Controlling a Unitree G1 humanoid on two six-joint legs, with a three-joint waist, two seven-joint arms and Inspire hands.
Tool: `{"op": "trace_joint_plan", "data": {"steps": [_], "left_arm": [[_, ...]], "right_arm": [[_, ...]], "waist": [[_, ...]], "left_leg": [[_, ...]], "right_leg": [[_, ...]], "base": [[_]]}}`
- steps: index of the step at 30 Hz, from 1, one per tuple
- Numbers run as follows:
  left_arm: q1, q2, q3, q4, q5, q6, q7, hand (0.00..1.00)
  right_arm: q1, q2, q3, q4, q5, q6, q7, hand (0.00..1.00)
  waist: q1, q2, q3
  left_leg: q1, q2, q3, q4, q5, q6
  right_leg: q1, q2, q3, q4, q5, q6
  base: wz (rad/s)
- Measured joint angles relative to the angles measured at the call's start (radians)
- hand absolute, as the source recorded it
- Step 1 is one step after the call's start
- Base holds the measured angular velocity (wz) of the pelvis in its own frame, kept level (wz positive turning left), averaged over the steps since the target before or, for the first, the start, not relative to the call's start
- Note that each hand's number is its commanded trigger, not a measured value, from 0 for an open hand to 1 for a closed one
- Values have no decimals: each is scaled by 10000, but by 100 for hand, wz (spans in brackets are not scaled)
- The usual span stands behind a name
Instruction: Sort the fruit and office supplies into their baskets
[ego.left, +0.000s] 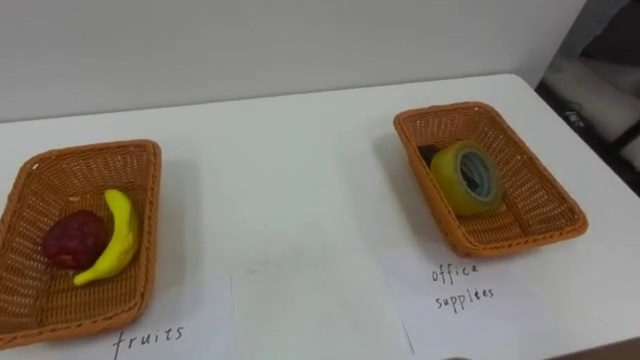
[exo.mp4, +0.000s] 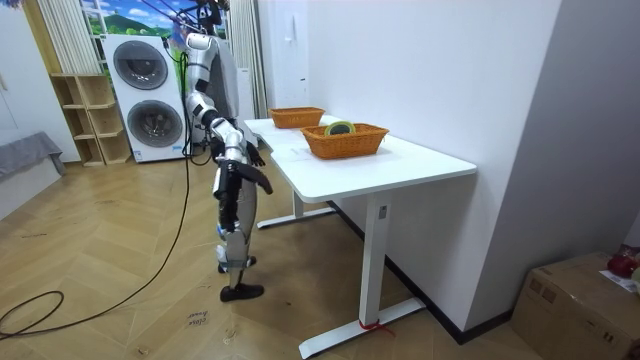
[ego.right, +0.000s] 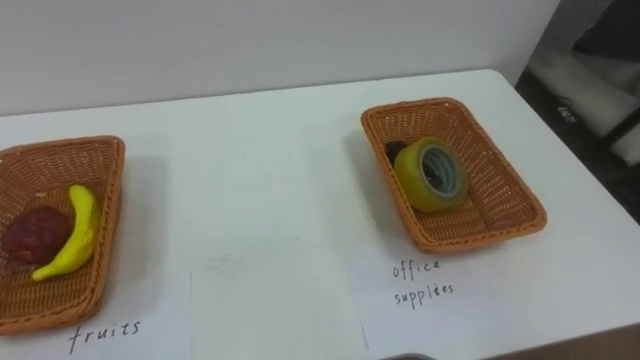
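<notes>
White table (ego.left: 300, 170) against a pale wall; in the room view the robot stands at its long side, at the room view's left, facing it. Behind the robot are two stacked washing machines (exo.mp4: 148, 95), and a cardboard box (exo.mp4: 585, 300) sits on the wood floor at the room view's lower right. Two brown wicker baskets sit well apart on the table. The fruit basket (ego.left: 147, 200) is on the robot's left and the office basket (ego.left: 540, 190) on its right. In front of each lies a white paper sheet with handwriting: the left sheet (ego.left: 205, 320) reads "fruits", the right sheet (ego.left: 520, 300) reads "office supplies". In the office basket a yellow tape roll (ego.left: 467, 178) stands on edge, tilted, hole facing the camera, with a small dark item (ego.left: 428, 155) just behind it, too hidden to name. In the fruit basket a yellow banana (ego.left: 118, 238) lies curved lengthwise, touching a dark red fruit (ego.left: 72, 240) on its left, possibly a berry. The right hand (exo.mp4: 256, 175) shows small and dark, low by the table edge; cannot tell how its fingers are set.
</notes>
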Motion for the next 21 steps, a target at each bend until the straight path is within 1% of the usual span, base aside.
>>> {"op": "trace_joint_plan", "data": {"steps": [2, 4, 7, 8, 10, 12, 14, 16, 18, 19, 21], "left_arm": [[35, -1, -2, 0, 9, -17, 0, 0], [63, -2, -2, 0, 12, -18, 1, 0], [139, -2, 16, 0, 14, -6, 1, 0], [129, -4, 32, 0, 0, 9, 1, 0], [94, -9, 38, 1, 6, 19, 0, 0], [80, -42, 39, 3, 10, 20, -1, 0], [47, -122, 13, 15, 11, 40, -53, 0], [12, -232, 6, 50, -4, 112, -100, 0], [-73, -370, -15, 62, -19, 195, -188, 0], [-100, -389, -21, 79, -9, 198, -228, 0], [-117, -408, -3, 252, 10, 194, -352, 0]], "right_arm": [[54, 73, -5, 146, 619, -179, -238, 0], [86, 146, -45, 180, 1014, -188, -369, 0], [115, 250, -369, 251, 1445, -189, -367, 0], [201, 254, -399, 473, 1443, -190, -344, 0], [211, 274, -392, 938, 1396, -187, -286, 0], [218, 327, -383, 1549, 1334, -164, -61, 0], [302, 468, -282, 2275, 1360, -145, 338, 0], [373, 642, -178, 2617, 1380, -117, 603, 0], [436, 718, 161, 3212, 1459, 77, 1103, 0], [421, 730, 195, 3396, 1460, 90, 1274, 0], [431, 748, 329, 4227, 1381, 219, 2065, 0]], "waist": [[-15, 2, 0], [-91, 15, -8], [-172, 58, -32], [-215, 40, -57], [-219, -2, -70], [-199, -49, -87], [-180, -91, -63], [-135, -77, -51], [-140, -52, -37], [-138, -27, -45], [-132, 30, -73]], "left_leg": [[-11, -4, 3, -2, 0, 0], [-28, -7, -12, -3, -1, -1], [-77, -5, -18, -3, 0, -1], [-81, -7, -32, -3, 1, -1], [-82, -7, -34, -2, 1, -2], [-83, -12, -40, -1, 1, -2], [-48, -13, -40, -3, -2, -5], [14, -8, -38, -7, -25, -25], [14, 1, -37, -11, -45, -32], [11, 2, -34, -14, -48, -31], [40, 3, -24, -16, -60, -31]], "right_leg": [[-31, -9, -26, 10, -38, 4], [-33, -17, -76, 8, -55, 0], [-39, -25, -125, 9, -60, -2], [-35, -38, -177, 20, -65, -8], [-19, -49, -230, 19, -83, -12], [-20, -53, -235, 22, -119, -11], [-59, -48, -186, 24, -165, -16], [-24, -29, -119, 44, -198, -20], [-43, -10, -12, 50, -207, -24], [-44, -9, -6, 53, -207, -24], [-22, -7, 0, 78, -207, -25]], "base": [[0], [5], [6], [9], [7], [0], [-2], [-5], [-5], [0], [0]]}}
